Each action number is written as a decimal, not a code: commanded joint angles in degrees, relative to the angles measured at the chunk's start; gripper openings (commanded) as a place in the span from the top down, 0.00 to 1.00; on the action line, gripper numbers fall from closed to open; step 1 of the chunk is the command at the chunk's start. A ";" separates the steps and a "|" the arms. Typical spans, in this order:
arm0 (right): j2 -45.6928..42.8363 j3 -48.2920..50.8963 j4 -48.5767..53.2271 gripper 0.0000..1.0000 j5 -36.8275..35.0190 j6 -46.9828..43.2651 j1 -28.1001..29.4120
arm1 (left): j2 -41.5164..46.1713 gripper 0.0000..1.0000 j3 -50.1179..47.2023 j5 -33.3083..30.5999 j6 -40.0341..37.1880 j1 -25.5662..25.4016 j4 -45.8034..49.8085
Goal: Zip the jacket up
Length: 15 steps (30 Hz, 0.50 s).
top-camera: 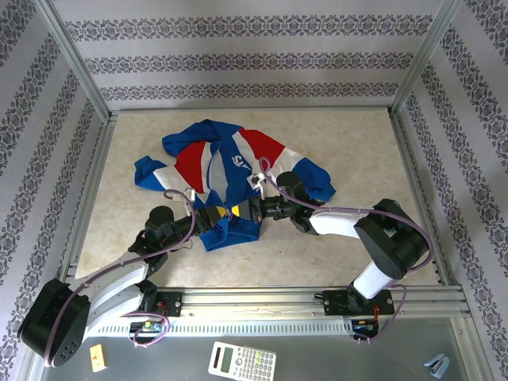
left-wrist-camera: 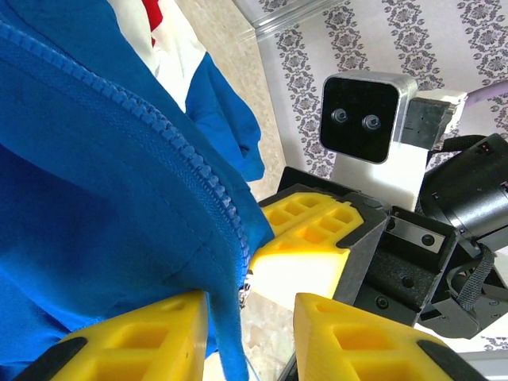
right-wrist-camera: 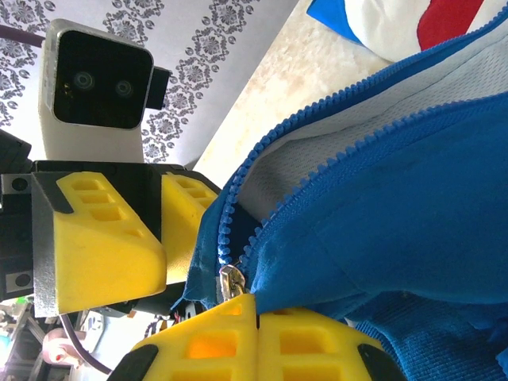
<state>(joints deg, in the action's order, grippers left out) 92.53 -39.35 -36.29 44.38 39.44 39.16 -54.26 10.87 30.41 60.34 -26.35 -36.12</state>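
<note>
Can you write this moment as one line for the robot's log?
jacket: front open | left end effector: open, hem between fingers | right end effector: shut on jacket beside zipper pull

No words or numbers could be read with certainty. The jacket (top-camera: 238,152) bore white lettering on its blue chest panel, too small and creased to make out in the overhead view. A calculator (top-camera: 242,362) lay in front of the arm bases, its key markings and display too small to read
</note>
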 commanded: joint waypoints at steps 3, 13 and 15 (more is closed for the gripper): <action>0.95 -2.13 -2.73 1.00 0.73 0.55 1.09 | 2.41 0.66 -1.45 0.25 -0.02 -1.39 -0.54; 1.14 -2.66 -1.96 1.00 0.03 0.59 1.55 | 3.91 0.98 -0.88 0.20 -2.39 -1.69 5.78; 0.90 -2.59 -1.61 1.00 -0.22 0.56 1.60 | 5.04 1.00 0.83 0.34 -4.35 -1.71 11.86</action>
<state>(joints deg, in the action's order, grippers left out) 93.17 -40.51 -36.51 44.38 40.38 40.03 -50.81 10.09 29.89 58.98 -27.42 -31.11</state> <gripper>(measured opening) 0.047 0.014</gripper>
